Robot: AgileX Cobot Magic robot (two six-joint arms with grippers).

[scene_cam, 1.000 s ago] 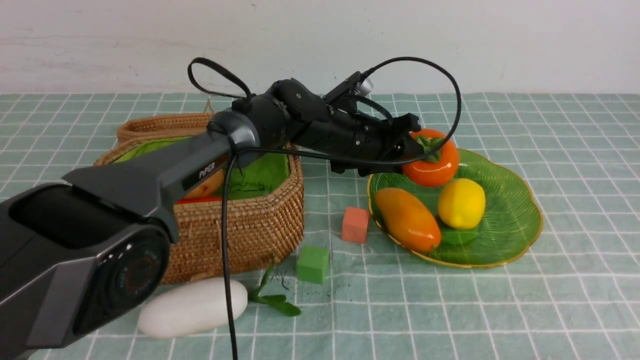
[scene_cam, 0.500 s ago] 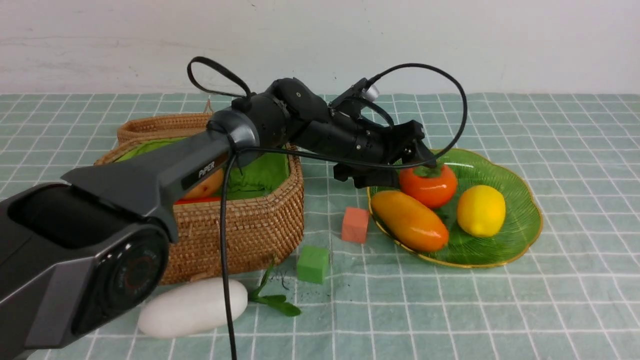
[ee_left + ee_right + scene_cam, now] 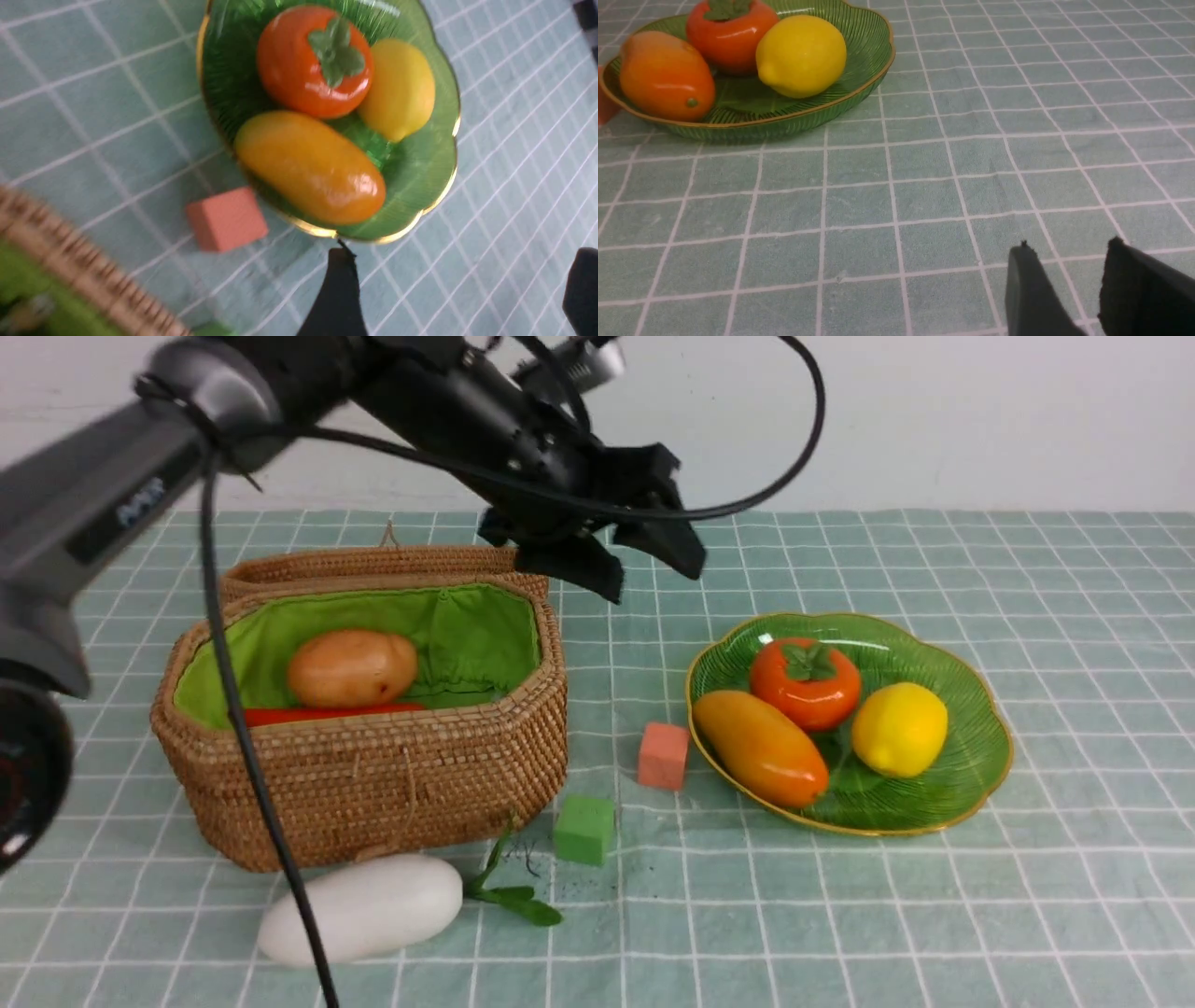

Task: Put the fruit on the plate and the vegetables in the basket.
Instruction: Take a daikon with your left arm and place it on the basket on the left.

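A persimmon [image 3: 805, 682], mango [image 3: 760, 747] and lemon [image 3: 899, 729] sat together on the green plate [image 3: 971, 775]. At its ten o'clock, in the air, the left gripper [image 3: 644, 565] hung with jaws spread wide, gripping nothing. The right gripper [image 3: 1069, 289] stood slightly parted and empty above the tablecloth [image 3: 924, 186].

Dark grey, smooth-shelled left arm [image 3: 84, 513] with blurred white lettering on its side. Rounded grey-black joint housing [image 3: 23, 775] at the near left edge, with a round dark face. Thin black cable [image 3: 252, 756] hanging down from the arm, another black cable loop [image 3: 803, 429] arching over the matte black left hand [image 3: 644, 565]. Flat, black, wedge-shaped fingers [image 3: 1031, 294] on the right hand [image 3: 1092, 289].
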